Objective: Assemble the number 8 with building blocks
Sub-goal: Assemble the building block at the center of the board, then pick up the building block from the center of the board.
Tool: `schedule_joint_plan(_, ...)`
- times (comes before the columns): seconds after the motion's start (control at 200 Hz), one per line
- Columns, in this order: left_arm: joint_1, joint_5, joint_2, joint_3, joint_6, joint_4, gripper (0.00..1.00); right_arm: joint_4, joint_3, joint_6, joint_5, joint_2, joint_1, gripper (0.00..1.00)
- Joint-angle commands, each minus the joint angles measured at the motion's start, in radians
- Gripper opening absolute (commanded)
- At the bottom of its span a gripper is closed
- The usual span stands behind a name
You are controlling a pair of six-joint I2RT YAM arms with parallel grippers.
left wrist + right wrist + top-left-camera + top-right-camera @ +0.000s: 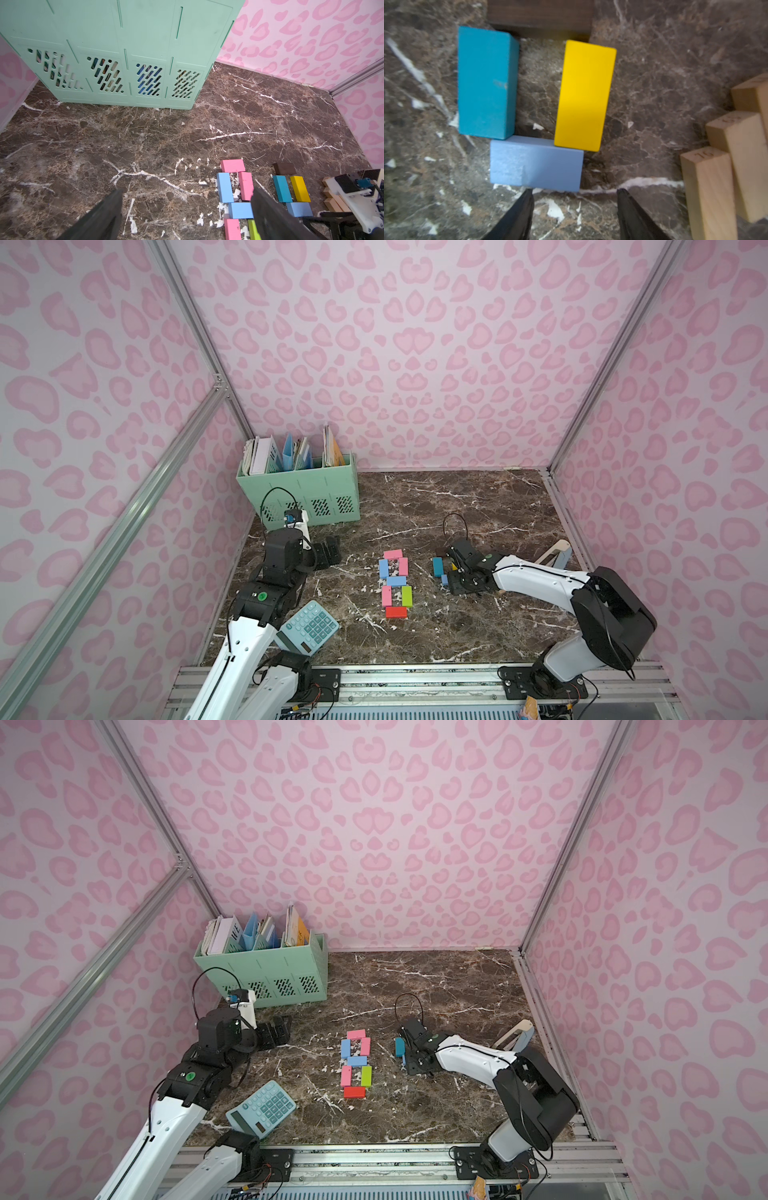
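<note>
**Seven-block figure 8 laid out mid-table; both grippers empty**

At the left, the left gripper [187,189] is held high over the marble tabletop [478,510], its jaws spread wide with nothing between them. A mint file box [299,489] stands behind it, and a light-blue calculator [309,627] lies nearer the front edge.

Mid-table, a figure 8 [356,1061] is formed by seven flat rectangular blocks laid on their broad faces. The top bar is given by the top pink block [392,554]. The upper loop is flanked by the upper light-blue block [383,568] on the left and the upper-right pink block [403,566] on the right. The waist is made by the middle light-blue block [396,581]. Below it, the lower pink block [386,596] and the lime-green block [407,596] form the sides, and the base is closed by the red block [396,612]. Bare marble is seen inside each loop.

Further right, a second cluster is laid out. The teal block [485,83] and the slightly tilted yellow block [586,95] lie side by side but apart. The dark brown block [539,16] lies across one end and the pale-blue block [536,164] across the other. The right gripper [574,190] hovers over this cluster, its fingers parted and nothing held, with the tips just short of the pale-blue block. Rightmost, bare wood blocks [737,155] lean against one another; the markings on the nearer ends are numbers.
</note>
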State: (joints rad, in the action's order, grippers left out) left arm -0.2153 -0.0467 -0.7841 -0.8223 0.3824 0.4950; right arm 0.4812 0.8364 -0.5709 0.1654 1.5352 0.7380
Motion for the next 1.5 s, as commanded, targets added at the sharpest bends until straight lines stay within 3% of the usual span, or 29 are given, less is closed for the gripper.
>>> schedule_joint_plan(0.0,0.000,-0.001,0.001,-0.006,-0.013,-0.009,0.99,0.000,0.018,0.020,-0.040,-0.044,0.001,0.66)
schedule_joint_plan(0.185,0.000,0.002,0.001,-0.006,-0.013,-0.008,0.99,0.029,0.024,0.019,-0.040,-0.162,-0.047,0.69)
schedule_joint_plan(0.39,0.000,0.003,0.002,-0.006,-0.011,-0.008,0.98,0.058,-0.064,0.006,-0.053,-0.210,-0.245,0.72)
schedule_joint_plan(0.535,0.000,0.006,0.002,-0.006,-0.011,-0.010,0.98,0.031,-0.133,0.008,-0.063,-0.231,-0.323,0.72)
schedule_joint_plan(1.085,-0.001,0.008,0.005,-0.006,-0.011,-0.010,0.99,-0.028,-0.163,0.034,-0.056,-0.133,-0.341,0.66)
schedule_joint_plan(1.22,-0.001,0.011,0.004,-0.006,-0.011,-0.011,0.99,-0.037,-0.168,0.041,-0.060,-0.121,-0.338,0.57)
schedule_joint_plan(1.35,0.001,0.010,0.004,-0.005,-0.010,-0.010,0.99,-0.036,-0.171,0.039,-0.052,-0.104,-0.329,0.39)
schedule_joint_plan(1.495,0.001,0.010,0.005,-0.005,-0.011,-0.010,0.98,-0.021,-0.159,0.028,-0.045,-0.106,-0.283,0.25)
